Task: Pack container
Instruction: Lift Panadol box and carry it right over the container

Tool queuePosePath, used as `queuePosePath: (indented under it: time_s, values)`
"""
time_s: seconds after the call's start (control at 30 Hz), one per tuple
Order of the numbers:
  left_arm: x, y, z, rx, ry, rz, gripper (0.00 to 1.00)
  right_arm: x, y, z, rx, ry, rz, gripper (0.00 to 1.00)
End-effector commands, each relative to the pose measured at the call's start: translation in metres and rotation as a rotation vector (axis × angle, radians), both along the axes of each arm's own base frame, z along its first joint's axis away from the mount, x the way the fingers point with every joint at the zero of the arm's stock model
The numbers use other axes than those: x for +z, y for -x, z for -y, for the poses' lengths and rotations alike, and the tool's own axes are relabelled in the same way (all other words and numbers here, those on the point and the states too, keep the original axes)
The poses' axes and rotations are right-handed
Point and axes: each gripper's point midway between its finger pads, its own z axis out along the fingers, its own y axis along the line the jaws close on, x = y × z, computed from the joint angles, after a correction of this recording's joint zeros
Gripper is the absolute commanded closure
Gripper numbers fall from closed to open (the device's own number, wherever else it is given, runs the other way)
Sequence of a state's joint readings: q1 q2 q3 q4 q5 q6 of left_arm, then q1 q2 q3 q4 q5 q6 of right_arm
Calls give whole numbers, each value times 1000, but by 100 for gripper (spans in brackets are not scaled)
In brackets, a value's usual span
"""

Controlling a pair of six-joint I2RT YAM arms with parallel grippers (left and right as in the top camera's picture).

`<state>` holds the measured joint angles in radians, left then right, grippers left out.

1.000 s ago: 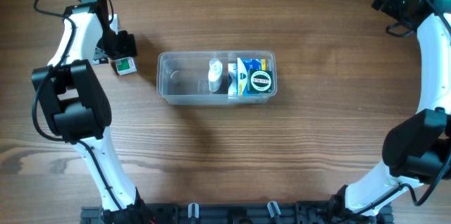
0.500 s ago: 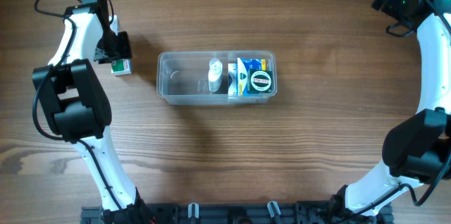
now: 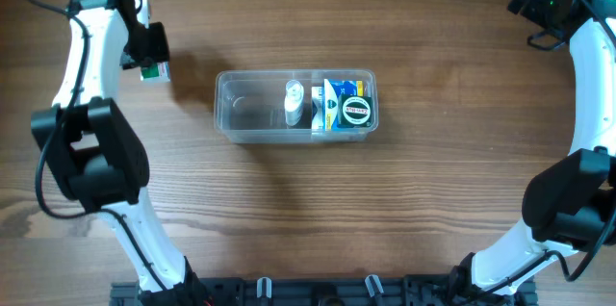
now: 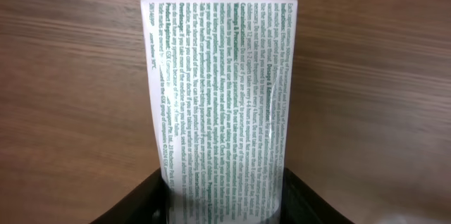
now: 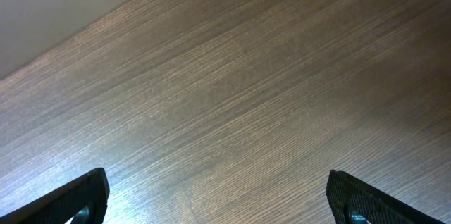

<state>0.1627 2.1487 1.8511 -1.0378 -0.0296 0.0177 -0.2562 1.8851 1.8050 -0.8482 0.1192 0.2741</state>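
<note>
The clear plastic container [image 3: 241,128] sits mid-table and holds a white bottle [image 3: 294,101], a blue and yellow packet [image 3: 339,89] and a round black and green tin [image 3: 356,111] in its right half. My left gripper [image 3: 154,63] is at the far left, left of the container, shut on a small white box with green print [image 3: 153,73]. In the left wrist view the box [image 4: 222,97] stands between the dark fingers, held above the wood. My right gripper [image 3: 539,3] is open and empty at the far right corner, its fingertips [image 5: 84,192] spread wide.
The table's far edge shows in the right wrist view [image 5: 63,37], close to the right gripper. The left half of the container holds nothing. Both arms' bases stand at the table's near edge.
My left gripper has lifted the small white box and moved it back and slightly left, away from the container. The right arm has not moved.
</note>
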Motion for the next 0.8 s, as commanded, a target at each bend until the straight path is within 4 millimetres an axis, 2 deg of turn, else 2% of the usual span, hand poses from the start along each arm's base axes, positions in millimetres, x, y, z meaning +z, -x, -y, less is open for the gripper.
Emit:
queuePosePath:
  time_s: [0.0, 0.07, 0.17, 0.23, 0.3, 0.4, 0.5, 0.6, 0.77]
  values:
    - [48, -2, 17, -35, 0, 87, 51, -3, -2, -3, 16, -3, -5, 0]
    - [67, 1, 37, -72, 51, 120, 51, -3, -2, -3, 16, -3, -4, 0]
    - [111, 13, 72, -144, 124, 199, 51, -3, -2, -3, 16, -3, -4, 0]
    - [137, 34, 90, -177, 149, 213, 52, -3, -2, -3, 16, -3, -4, 0]
    - [152, 61, 104, -208, 156, 180, 51, -3, -2, -3, 16, -3, -4, 0]
    - [148, 98, 127, -269, 169, 54, 50, -3, -2, -3, 16, -3, -5, 0]
    - [143, 120, 152, -421, 155, -23, 47, -3, -2, -3, 16, -3, -4, 0]
    - [143, 122, 166, -507, 142, -21, 48, -3, -2, -3, 16, -3, -4, 0]
    - [138, 118, 170, -537, 136, -25, 50, -3, -2, -3, 16, -3, -5, 0]
